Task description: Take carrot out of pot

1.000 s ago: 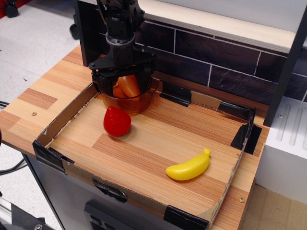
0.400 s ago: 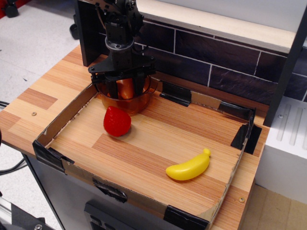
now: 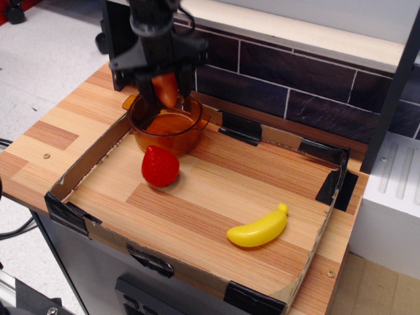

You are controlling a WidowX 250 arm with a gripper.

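Gripping carrot between fingers, end effector clamped on it, hanging above pot.

A light striped wooden desk stood before a wall of dark brick tiles capped by a pale wooden ledge. Grey speckled floor lay at left, a white cabinet at right.
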